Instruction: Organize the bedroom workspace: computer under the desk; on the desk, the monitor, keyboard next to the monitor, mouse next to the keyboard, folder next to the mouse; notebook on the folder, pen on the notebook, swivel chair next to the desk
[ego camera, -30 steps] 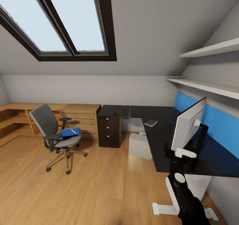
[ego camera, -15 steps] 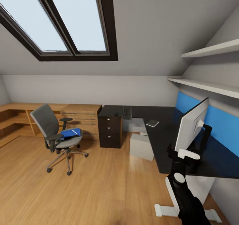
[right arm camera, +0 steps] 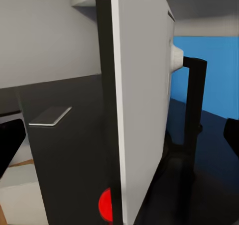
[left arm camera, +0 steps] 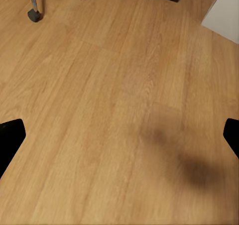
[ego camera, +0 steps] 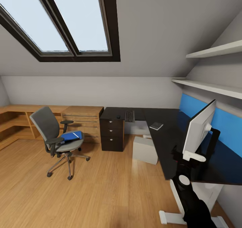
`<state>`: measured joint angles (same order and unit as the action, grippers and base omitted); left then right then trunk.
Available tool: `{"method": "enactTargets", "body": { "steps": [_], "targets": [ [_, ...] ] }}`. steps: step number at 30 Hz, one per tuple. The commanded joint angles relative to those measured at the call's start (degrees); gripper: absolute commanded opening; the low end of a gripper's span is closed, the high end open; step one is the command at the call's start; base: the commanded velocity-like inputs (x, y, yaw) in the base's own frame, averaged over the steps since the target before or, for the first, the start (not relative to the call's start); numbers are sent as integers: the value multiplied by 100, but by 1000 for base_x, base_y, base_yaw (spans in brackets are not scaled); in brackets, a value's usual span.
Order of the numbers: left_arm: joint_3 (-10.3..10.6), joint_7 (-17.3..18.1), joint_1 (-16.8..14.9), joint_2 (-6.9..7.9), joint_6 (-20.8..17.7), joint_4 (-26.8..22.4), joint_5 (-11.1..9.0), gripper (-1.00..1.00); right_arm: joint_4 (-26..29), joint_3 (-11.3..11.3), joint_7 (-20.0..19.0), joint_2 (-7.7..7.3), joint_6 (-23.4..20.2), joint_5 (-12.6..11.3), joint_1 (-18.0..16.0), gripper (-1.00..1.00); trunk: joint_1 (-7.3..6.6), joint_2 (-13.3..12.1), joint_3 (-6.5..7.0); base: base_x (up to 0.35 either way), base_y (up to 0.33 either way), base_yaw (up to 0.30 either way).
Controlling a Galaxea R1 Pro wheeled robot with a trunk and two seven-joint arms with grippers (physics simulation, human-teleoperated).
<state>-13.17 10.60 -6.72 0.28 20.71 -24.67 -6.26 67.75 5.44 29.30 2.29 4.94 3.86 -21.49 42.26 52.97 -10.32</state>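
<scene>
The black L-shaped desk point(ego camera: 161, 134) runs along the far wall and turns down the right-hand wall under a blue panel point(ego camera: 218, 120). The monitor point(ego camera: 199, 128) stands on its black stand near the desk's front right end, seen nearly edge-on, white back turned toward the blue panel. The right gripper point(ego camera: 188, 157) is raised at the desk's front edge just below the monitor's lower corner; in the right wrist view its dark fingertips point(right arm camera: 10, 143) sit far apart at the frame's edges with the monitor's point(right arm camera: 139, 105) thin edge between them, so the fingers are spread wide and I cannot tell whether they touch it. The keyboard point(ego camera: 129, 116) lies on the desk's far-wall section, with the small dark mouse point(ego camera: 118, 116) just beside it toward the drawer end. A grey notebook point(ego camera: 156, 126) rests near the desk's inner corner. The white computer point(ego camera: 145, 150) stands on the wooden floor point(ego camera: 101, 194) under the desk, beside the dark drawer unit point(ego camera: 112, 134). The swivel chair point(ego camera: 57, 139) stands well apart from the desk, in front of the low wooden cabinets point(ego camera: 82, 120), with the blue folder point(ego camera: 71, 136) lying on its seat. In the left wrist view the left gripper point(left arm camera: 119, 135) hangs over bare floor, its fingertips point(left arm camera: 10, 140) wide apart and holding nothing.
</scene>
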Motion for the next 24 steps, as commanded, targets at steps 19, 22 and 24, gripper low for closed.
{"method": "enactTargets", "body": {
  "steps": [19,22,24],
  "targets": [
    [-19,56,-5,0,3,6,-60,100,2,10,15,-70,7,44,-5,100,1,5,-8,84,0,0],
    [-19,56,-5,-1,3,6,-60,100,2,10,15,-70,7,44,-5,100,1,5,-8,10,0,-2],
    [-19,56,-5,-2,3,6,-60,100,2,10,15,-70,7,44,-5,100,1,5,-4,4,0,-41]
  ]
}}
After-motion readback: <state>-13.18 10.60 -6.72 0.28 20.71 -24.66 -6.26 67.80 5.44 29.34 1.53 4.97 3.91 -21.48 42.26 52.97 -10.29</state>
